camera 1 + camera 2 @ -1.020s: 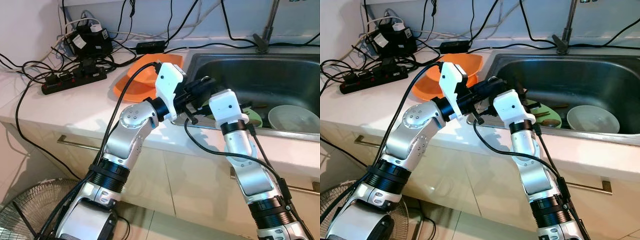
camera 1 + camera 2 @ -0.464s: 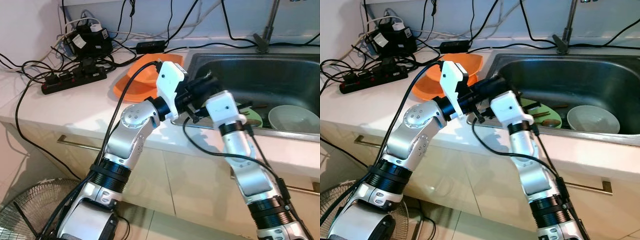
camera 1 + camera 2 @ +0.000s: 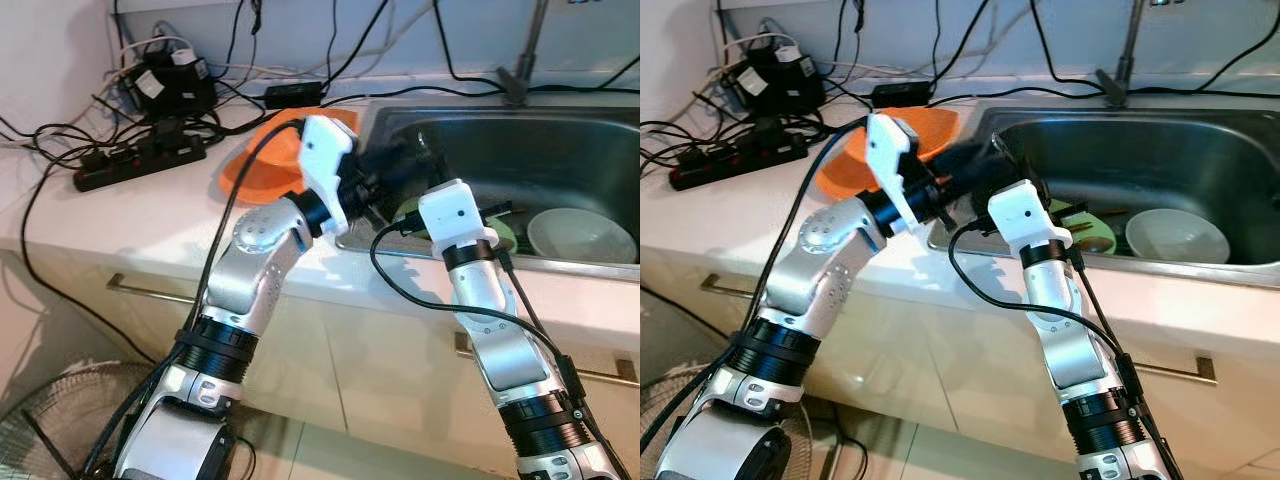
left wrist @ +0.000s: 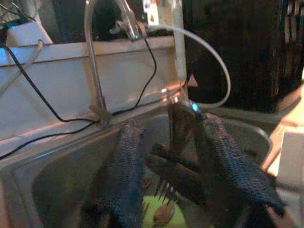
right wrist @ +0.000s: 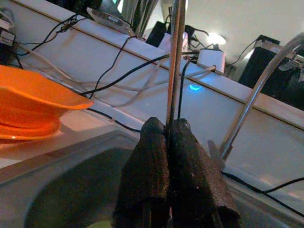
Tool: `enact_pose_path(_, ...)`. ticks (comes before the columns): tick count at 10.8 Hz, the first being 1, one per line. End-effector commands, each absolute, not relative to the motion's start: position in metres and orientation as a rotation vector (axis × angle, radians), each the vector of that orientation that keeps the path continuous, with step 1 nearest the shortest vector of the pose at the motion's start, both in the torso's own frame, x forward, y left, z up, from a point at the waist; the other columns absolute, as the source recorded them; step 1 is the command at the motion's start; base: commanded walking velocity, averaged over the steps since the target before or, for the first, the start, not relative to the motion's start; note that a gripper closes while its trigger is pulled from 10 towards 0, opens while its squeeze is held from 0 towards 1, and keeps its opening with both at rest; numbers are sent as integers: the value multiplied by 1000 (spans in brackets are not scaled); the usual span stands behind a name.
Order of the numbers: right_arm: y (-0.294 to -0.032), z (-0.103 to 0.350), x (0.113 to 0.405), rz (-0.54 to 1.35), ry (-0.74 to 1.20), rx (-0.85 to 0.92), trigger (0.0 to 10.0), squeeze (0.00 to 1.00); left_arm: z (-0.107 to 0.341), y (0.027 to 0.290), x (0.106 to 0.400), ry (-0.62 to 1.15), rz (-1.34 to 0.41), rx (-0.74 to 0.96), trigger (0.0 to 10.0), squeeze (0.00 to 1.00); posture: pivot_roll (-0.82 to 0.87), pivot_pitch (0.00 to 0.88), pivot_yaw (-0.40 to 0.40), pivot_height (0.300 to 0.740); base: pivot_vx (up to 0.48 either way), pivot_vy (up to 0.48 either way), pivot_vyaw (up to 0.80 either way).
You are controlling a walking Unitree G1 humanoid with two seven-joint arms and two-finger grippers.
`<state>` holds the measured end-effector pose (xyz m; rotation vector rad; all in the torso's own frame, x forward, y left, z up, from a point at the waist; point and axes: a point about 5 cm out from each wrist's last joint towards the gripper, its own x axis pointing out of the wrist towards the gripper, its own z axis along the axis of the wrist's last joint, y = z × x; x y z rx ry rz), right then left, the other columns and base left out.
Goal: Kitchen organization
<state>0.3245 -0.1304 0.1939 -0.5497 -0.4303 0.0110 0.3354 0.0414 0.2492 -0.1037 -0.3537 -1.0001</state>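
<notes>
1. Left eye view. We are logging both arms meeting over the near-left corner of the sink [image 3: 560, 105]. The left gripper [image 3: 398, 168] and right gripper [image 3: 405, 195] are overlapping in one dark cluster. A green plate [image 3: 508, 238] and a white bowl [image 3: 582, 236] are lying in the basin, and an orange plate [image 3: 258, 168] is sitting on the counter [image 3: 120, 225] beside it.

2. Right eye view. We are adding nothing new here. Finger states are unreadable from the head.

3. Left wrist view. The left fingers [image 4: 127, 161] are standing spread apart and gripping nothing. Dark hardware is sitting between them, above the green plate. What look like fork tines [image 4: 163, 189] are showing there; we cannot tell whose they are.

4. Right wrist view. The right fingers [image 5: 151, 156] are pinching shut on a thin metal utensil [image 5: 175, 61].
   - Long axis: it is running straight out along the fingers, away from the wrist.
   - Heading: the free end is pointing towards the back wall, near the faucet [image 5: 254, 92].

5. Judgement. We are reading this as a handover above the sink.
   - The left fingers ought to stay open and draw away from the shaft, clear of the right fingers.
   - The right grip should be kept shut, or the utensil may be dropping into the basin.
</notes>
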Motion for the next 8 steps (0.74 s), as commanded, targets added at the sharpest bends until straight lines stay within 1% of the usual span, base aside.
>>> enact_pose_path(1,-129,199,327,12,-453,-533,0,0,251,51,336,-358,-976,-152,10000,1000,6,56,137,740,0,0,0)
enact_pose_path(4,-129,199,329,13,-447,-531,0,0,249,55,332,-350,-992,-150,10000,1000,10,54,130,740,0,0,0)
enact_pose_path(5,-129,199,329,13,-447,-531,0,0,249,57,333,-358,-972,-139,10000,0,10,52,129,740,0,0,0)
enact_pose_path(8,-142,198,336,-35,-401,-499,0,0,246,71,337,-353,-894,-138,10000,0,6,37,127,740,0,0,0)
